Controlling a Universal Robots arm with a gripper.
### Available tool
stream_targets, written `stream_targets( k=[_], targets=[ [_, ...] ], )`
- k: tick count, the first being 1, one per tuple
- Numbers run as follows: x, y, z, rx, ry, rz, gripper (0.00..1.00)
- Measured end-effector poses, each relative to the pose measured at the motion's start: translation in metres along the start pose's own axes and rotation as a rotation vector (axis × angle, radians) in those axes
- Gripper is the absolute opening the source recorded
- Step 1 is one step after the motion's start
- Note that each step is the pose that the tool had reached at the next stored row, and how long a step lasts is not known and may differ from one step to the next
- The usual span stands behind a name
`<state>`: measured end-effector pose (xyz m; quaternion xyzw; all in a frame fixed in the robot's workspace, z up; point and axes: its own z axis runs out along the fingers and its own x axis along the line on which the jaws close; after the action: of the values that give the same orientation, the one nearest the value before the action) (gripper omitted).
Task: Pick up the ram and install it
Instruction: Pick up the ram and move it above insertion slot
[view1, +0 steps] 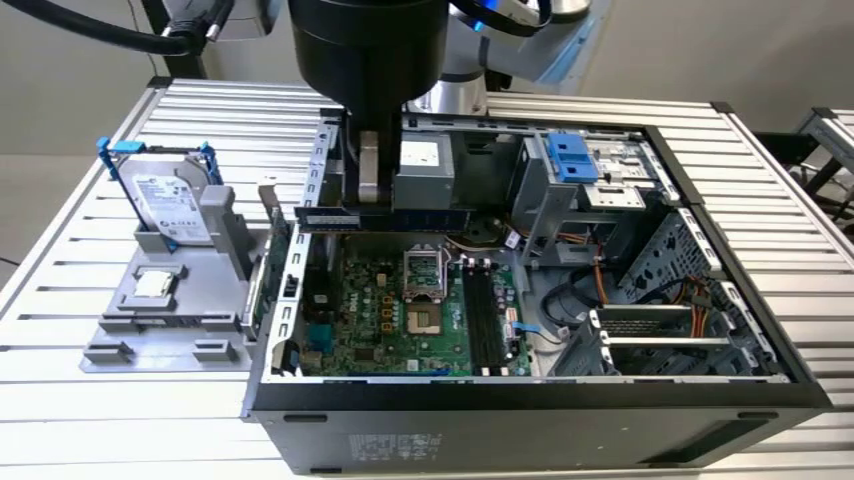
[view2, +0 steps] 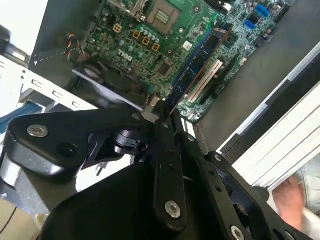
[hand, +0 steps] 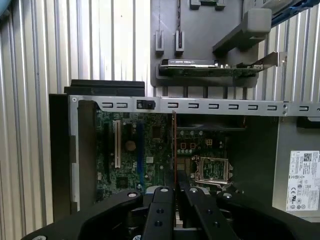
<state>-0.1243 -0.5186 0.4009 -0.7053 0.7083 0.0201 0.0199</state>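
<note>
pincer (view1: 367, 204) clamped on the middle of the ram (view1: 427, 214) | ram's long axis crosswise to the motherboard's black slots (view1: 483, 318) | slots lie below me, toward the exterior view's right

fingers (hand: 162, 200) pinch ram (hand: 174, 145) | ram edge-on over motherboard (hand: 150, 160) | card (hand: 190, 67) in grey holder (hand: 200, 30)

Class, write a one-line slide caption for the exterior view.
Gripper holds the ram above the motherboard in the open case, hard drive at the exterior view's left.
</note>
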Motion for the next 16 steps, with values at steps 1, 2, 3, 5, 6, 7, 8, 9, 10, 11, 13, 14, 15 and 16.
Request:
stream_targets(
  k=[1, 2, 3, 5, 6, 7, 8, 9, 10, 11, 13, 14, 15, 16],
  targets=[
    [0.0, -0.0026, 0.0, 0.0, 0.0, 0.0, 0.0],
    [0.0, -0.0055, -0.0001, 0.0, 0.0, 0.0, 0.0],
    [0.0, -0.0078, -0.0001, 0.0, 0.0, 0.0, 0.0],
    [-0.0001, -0.0131, -0.0002, 0.0, 0.0, 0.0, 0.0],
    [-0.0001, -0.0155, -0.0003, 0.0, 0.0, 0.0, 0.0],
    [-0.0001, -0.0182, -0.0003, 0.0, 0.0, 0.0, 0.0],
    [-0.0001, -0.0206, -0.0004, 0.0, 0.0, 0.0, 0.0],
    [-0.0001, -0.0232, -0.0004, 0.0, 0.0, 0.0, 0.0],
    [-0.0001, -0.0255, -0.0005, 0.0, 0.0, 0.0, 0.0],
    [-0.0001, -0.0282, -0.0005, 0.0, 0.0, 0.0, 0.0],
    [-0.0002, -0.033, -0.0006, 0.0001, -0.0001, 0.0, 0.0],
    [-0.0002, -0.0352, -0.0007, 0.0, -0.0001, 0.0, 0.0],
    [-0.0002, -0.0372, -0.0007, 0.0, 0.0, 0.0, 0.0],
    [-0.0002, -0.039, -0.0008, 0.0, 0.0, 0.0, 0.0]
  ],
)
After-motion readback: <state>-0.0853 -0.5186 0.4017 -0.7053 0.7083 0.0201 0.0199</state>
